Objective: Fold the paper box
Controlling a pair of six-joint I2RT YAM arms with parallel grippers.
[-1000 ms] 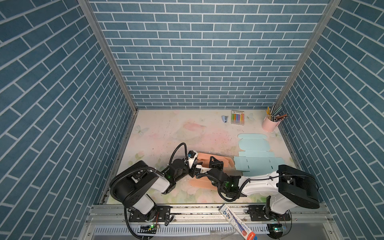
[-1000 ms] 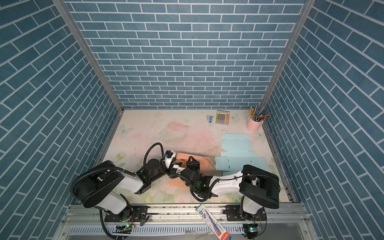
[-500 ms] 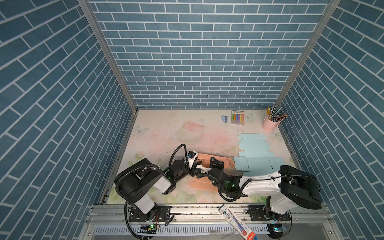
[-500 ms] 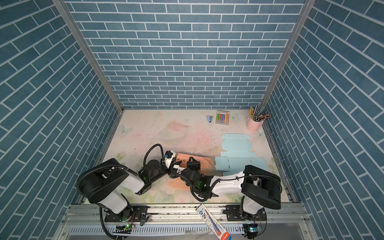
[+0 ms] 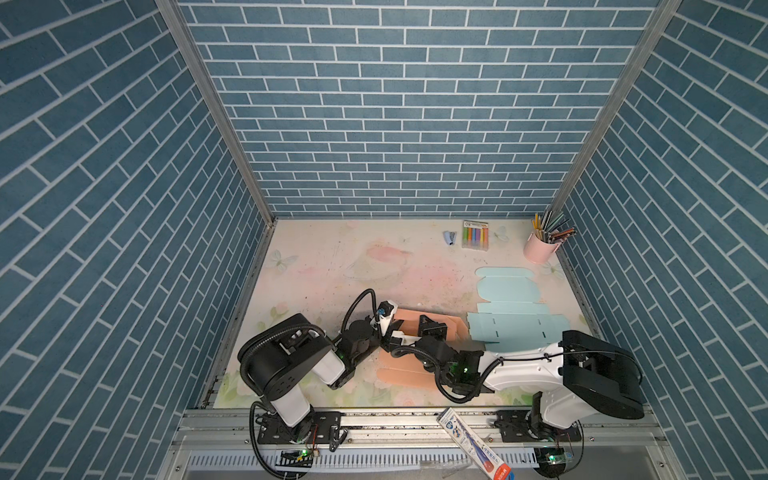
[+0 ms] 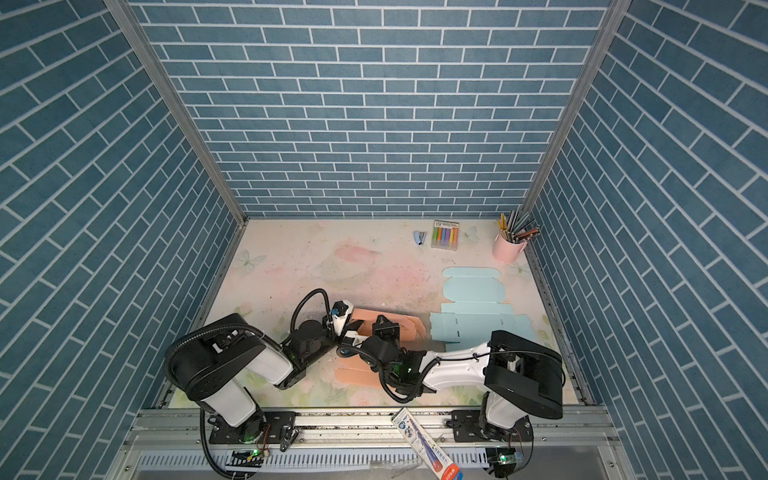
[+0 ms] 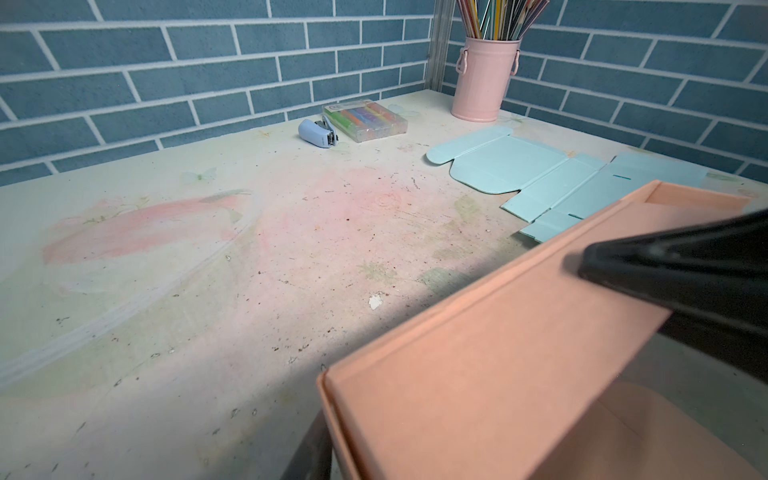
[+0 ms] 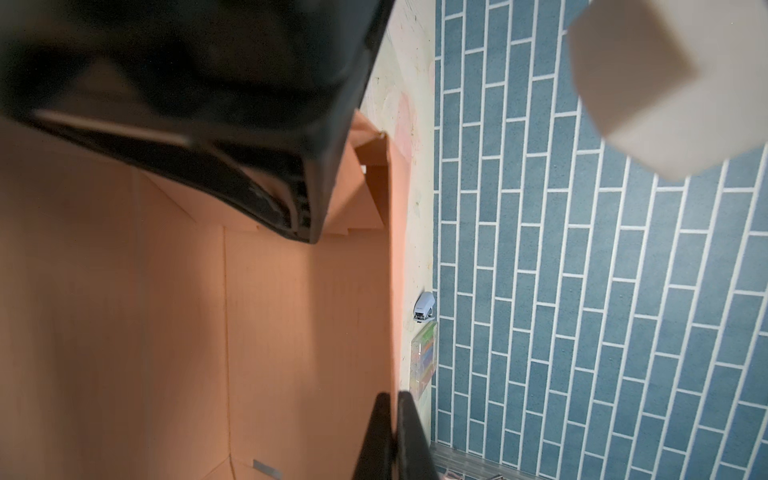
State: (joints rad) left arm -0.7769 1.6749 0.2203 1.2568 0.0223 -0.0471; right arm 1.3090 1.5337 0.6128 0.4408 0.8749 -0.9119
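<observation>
- The paper box [image 5: 451, 328], salmon card, sits half-formed at lower centre in both top views. One flap [image 5: 405, 376] lies flat on the table [image 5: 332, 266] toward the bottom edge.
- It looks light, thin and springy, so the walls should crease easily and may flop back. The best hold is probably a wall's rim near a corner, not mid-panel.
- The right gripper [image 8: 392, 432] is closed, with a wall's rim running in between its fingers, apparently pinched.
- The left gripper [image 7: 451, 336] straddles a wall of the box; I cannot tell whether it clamps.
- Both arms lie low with elbows folded, meeting over the box.
- A pale blue blank [image 5: 515, 328] lies flat just right of the box.
</observation>
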